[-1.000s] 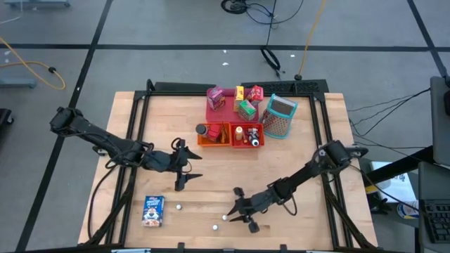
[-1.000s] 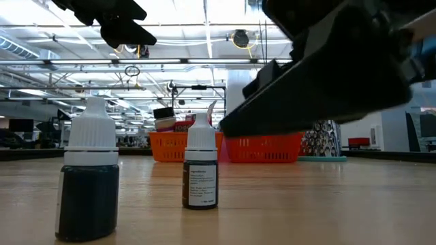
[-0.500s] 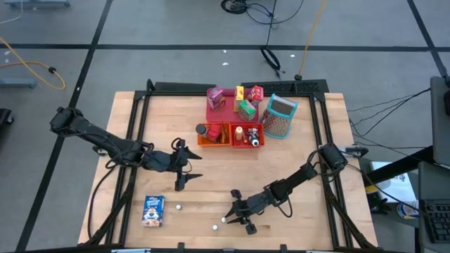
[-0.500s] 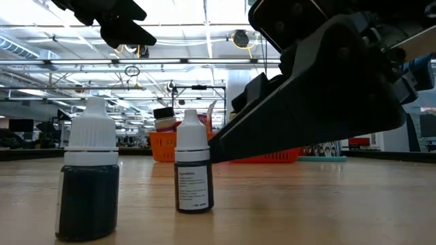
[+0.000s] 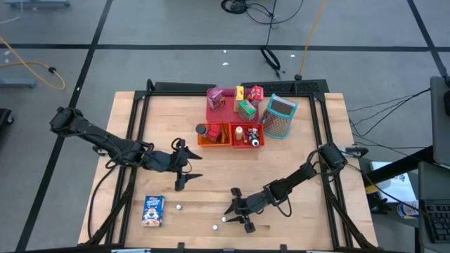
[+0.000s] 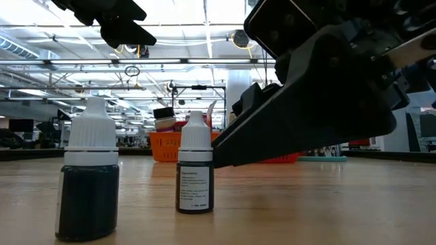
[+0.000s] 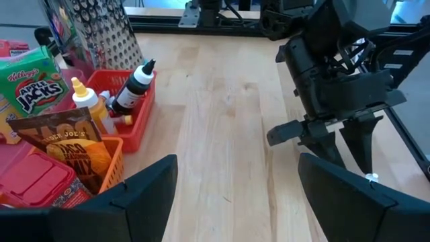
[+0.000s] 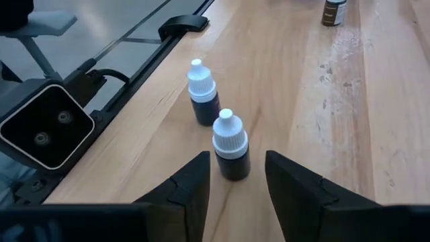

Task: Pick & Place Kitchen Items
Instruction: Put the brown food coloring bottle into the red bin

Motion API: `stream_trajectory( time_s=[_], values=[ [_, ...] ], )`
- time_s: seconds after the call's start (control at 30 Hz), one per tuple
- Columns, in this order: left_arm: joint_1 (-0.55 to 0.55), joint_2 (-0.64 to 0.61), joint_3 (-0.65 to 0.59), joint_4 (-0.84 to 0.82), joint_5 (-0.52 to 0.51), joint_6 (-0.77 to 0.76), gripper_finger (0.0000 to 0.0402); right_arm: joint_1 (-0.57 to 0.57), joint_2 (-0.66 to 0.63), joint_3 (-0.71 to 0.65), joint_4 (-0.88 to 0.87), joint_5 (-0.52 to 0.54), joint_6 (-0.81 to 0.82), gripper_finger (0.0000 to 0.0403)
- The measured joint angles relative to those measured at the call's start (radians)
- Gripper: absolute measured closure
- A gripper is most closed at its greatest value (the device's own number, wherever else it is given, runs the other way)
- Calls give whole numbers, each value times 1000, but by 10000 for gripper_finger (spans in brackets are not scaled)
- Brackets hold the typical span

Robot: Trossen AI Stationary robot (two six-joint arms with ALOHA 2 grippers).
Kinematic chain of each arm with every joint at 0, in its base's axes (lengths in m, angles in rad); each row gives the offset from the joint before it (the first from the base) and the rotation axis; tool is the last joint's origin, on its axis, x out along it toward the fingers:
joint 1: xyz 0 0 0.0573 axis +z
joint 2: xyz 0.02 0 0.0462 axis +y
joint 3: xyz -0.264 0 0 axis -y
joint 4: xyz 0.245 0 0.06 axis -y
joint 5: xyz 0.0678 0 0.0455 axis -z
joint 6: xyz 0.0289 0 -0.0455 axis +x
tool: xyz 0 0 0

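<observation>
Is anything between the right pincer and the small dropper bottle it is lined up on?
Nothing visible. The right pincer is open, and the near dropper bottle stands upright just ahead of its fingertips. The second bottle stands beyond it, apart and off the approach line.

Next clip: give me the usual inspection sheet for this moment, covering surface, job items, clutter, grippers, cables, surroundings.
Surface: wooden table, bare planks across the middle.
Job's things: two dropper bottles, nearer bottle and farther bottle, upright near the front edge; a third small bottle; blue box lying flat; more groceries in the red bin, orange bin and pink tray.
Clutter: grater.
Grippers: right gripper open, straddling the nearer bottle; left gripper open, holding nothing, mid-table.
Cables: yellow cable on floor.
Surroundings: nothing seen of people.
</observation>
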Motion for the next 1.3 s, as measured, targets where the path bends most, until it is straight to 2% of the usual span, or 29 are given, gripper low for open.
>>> stream_trajectory(
  time_s=[0.3, 0.57, 0.67, 0.83, 1.0, 1.2, 1.3],
  values=[
    [0, 0, 0, 0, 0, 4, 91, 2, 3, 20, 18, -2, -14, 254],
    [0, 0, 0, 0, 0, 4, 91, 0, 94, 101, 27, -54, -12, 258],
    [0, 0, 0, 0, 0, 4, 91, 0, 104, 114, 19, -57, -15, 276],
    [0, 0, 0, -1, 0, 3, 91, -1, 104, 114, 19, -54, -15, 337],
    [0, 0, 0, -2, 0, 4, 91, -7, 104, 114, 14, -57, -15, 340],
    [0, 0, 0, -3, 0, 4, 91, -33, 40, 104, -122, -41, -9, 340],
    [0, 0, 0, -2, 0, 4, 91, -50, -35, 76, -210, 16, -25, 340]
  ],
)
